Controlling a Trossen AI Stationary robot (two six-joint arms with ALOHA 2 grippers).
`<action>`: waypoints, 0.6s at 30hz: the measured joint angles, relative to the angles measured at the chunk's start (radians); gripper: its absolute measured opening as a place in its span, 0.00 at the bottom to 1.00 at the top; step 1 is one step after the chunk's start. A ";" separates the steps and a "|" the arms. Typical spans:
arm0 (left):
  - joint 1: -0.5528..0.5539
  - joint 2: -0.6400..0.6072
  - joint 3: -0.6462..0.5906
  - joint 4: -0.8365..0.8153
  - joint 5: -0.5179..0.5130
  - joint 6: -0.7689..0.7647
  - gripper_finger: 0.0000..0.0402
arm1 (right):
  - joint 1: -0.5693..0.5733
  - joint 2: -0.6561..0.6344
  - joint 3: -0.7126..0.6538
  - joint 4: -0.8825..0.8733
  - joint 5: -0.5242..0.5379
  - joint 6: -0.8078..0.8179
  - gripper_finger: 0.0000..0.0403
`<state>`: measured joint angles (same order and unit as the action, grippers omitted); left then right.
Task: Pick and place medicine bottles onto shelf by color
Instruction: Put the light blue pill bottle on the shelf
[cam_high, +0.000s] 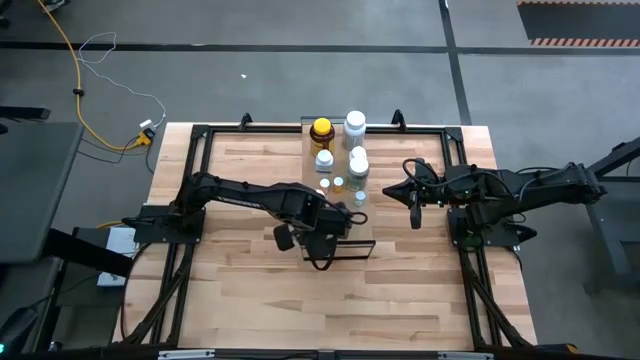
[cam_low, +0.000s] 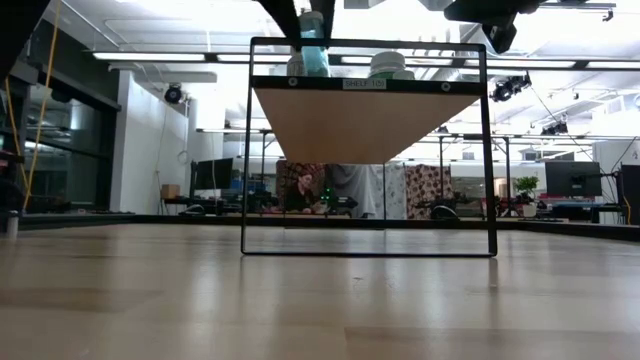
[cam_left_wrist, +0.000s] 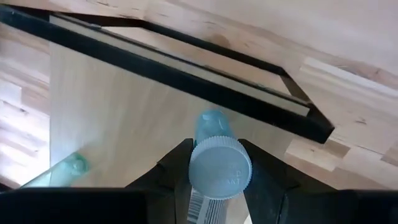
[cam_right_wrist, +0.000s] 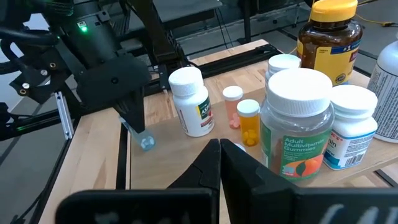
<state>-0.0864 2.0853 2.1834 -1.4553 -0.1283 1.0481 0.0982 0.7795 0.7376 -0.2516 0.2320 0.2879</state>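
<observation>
The shelf (cam_high: 358, 236) is a long light-wood board in a dark frame, raised over the middle of the table. Several medicine bottles stand on its far part: an amber one with a yellow cap (cam_high: 321, 131), white ones (cam_high: 355, 124) and small ones (cam_right_wrist: 249, 121). My left gripper (cam_high: 338, 225) hangs over the shelf's near part, shut on a small blue-green medicine bottle (cam_left_wrist: 211, 127) with a pale cap. My right gripper (cam_right_wrist: 219, 150) waits shut to the right of the shelf, above the table, touching nothing. My left gripper pinches the small blue-green bottle between its two fingers just under the pale cap (cam_left_wrist: 219, 168). The fingers (cam_left_wrist: 171, 171) come from above, pointing steeply down. The bottle hangs slightly tilted, cap up. Its base (cam_right_wrist: 147, 143) is at the shelf's surface; whether it rests there I cannot tell.
Small pill bottles and a white bottle (cam_right_wrist: 193, 102) are the bottles closest to the held one. The shelf's dark frame (cam_left_wrist: 205, 81) runs along its edges. Bare shelf board (cam_left_wrist: 118, 118) lies around the held bottle.
</observation>
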 joint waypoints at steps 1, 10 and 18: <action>0.000 0.000 0.000 -0.002 0.007 0.000 0.26 | 0.000 0.000 0.000 0.000 0.000 0.000 0.00; 0.016 0.000 0.000 -0.014 0.051 -0.001 0.26 | 0.000 0.000 0.000 0.000 0.000 0.000 0.00; 0.028 0.000 0.000 -0.013 0.057 -0.050 0.26 | 0.000 0.000 0.000 0.000 0.000 0.000 0.00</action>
<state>-0.0582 2.0853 2.1838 -1.4686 -0.0711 0.9980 0.0980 0.7795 0.7376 -0.2516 0.2321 0.2878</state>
